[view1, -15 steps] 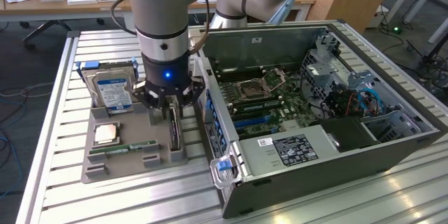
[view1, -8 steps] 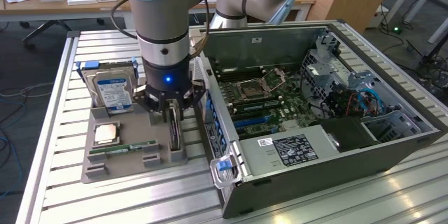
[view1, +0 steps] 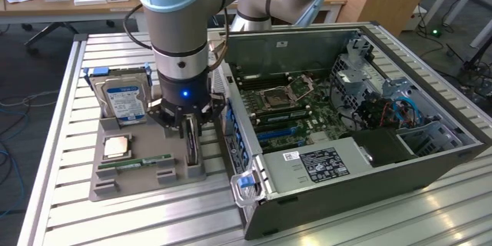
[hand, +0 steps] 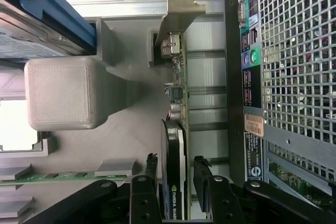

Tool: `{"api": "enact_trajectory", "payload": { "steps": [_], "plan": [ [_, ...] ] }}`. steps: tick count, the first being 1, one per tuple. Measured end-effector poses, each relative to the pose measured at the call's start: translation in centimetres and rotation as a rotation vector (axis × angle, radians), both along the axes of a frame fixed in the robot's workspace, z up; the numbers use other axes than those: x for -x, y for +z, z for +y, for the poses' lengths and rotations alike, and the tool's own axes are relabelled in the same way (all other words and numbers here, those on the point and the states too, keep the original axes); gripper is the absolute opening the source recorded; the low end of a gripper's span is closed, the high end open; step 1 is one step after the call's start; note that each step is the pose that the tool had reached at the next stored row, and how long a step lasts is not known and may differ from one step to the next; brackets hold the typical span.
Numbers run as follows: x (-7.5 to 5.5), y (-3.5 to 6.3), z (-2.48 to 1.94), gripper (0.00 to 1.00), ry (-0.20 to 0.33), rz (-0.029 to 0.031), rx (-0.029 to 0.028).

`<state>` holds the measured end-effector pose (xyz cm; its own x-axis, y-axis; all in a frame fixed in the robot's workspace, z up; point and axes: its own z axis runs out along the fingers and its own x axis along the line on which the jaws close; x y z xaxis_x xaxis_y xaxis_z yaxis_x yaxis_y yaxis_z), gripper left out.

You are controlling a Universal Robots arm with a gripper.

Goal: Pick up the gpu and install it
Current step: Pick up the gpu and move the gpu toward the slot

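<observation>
**A:** Arm's pointing straight down at the grey holder (view1: 131, 181), with the gripper (view1: 190, 132) low over the gpu's (view1: 192, 156) top edge.

**B:** The card stands on edge in its slot, on the holder's side nearest the case (view1: 346, 191).

**A:** Hard drive (view1: 124, 103) is upright at the holder's far end. RAM stick (view1: 138, 163) lies flat, toward the exterior view's left of the card.

**B:** Case lies open and the motherboard (view1: 288, 108) faces up.

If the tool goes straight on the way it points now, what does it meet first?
Likely the gpu, standing on edge between the open fingers of the tool; depth is unclear.
</observation>
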<state>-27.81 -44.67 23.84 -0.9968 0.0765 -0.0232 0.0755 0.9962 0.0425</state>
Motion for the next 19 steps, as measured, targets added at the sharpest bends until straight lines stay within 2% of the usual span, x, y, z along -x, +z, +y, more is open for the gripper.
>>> {"api": "enact_trajectory", "payload": {
  "steps": [13,19],
  "plan": [
    [-0.15,-0.29,0.21,0.42,0.000,0.0001,-0.0001],
    [-0.08,-0.85,0.28,0.42,0.000,0.0007,-0.0001]
  ]
}}
